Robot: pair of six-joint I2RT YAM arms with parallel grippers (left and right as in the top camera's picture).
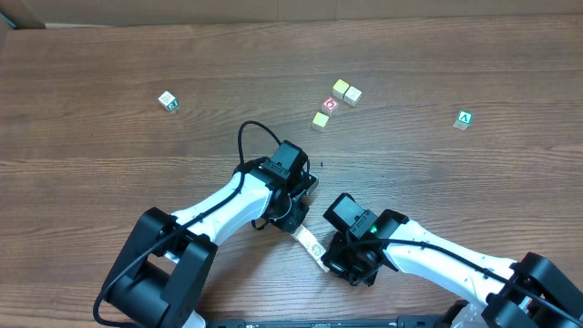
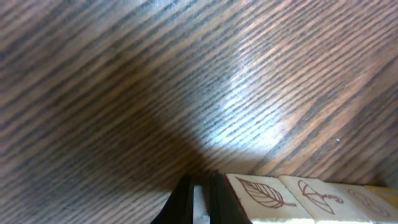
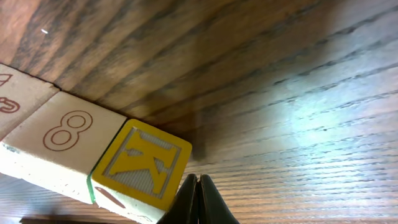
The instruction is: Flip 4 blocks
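The blocks (image 1: 311, 247) lie in a short cream row on the table between my two grippers. The left wrist view shows a leaf block (image 2: 264, 194) just right of my left gripper (image 2: 199, 200), then an umbrella block (image 2: 320, 198) beside it. My left gripper (image 1: 296, 219) is shut with nothing in it, at the row's upper end. In the right wrist view a yellow K block (image 3: 144, 163) ends the row, with an "8" block (image 3: 65, 138) to its left. My right gripper (image 3: 198, 202) is shut and empty, its tips beside the K block's corner. Seen from overhead, the right gripper (image 1: 335, 264) is at the row's lower end.
Further back on the wooden table (image 1: 109, 173) lie a red-faced cube (image 1: 330, 105), two cream cubes (image 1: 346, 91) and a yellowish cube (image 1: 321, 120). A white and green cube (image 1: 168, 101) sits at the far left and a green "A" cube (image 1: 464, 119) at the far right.
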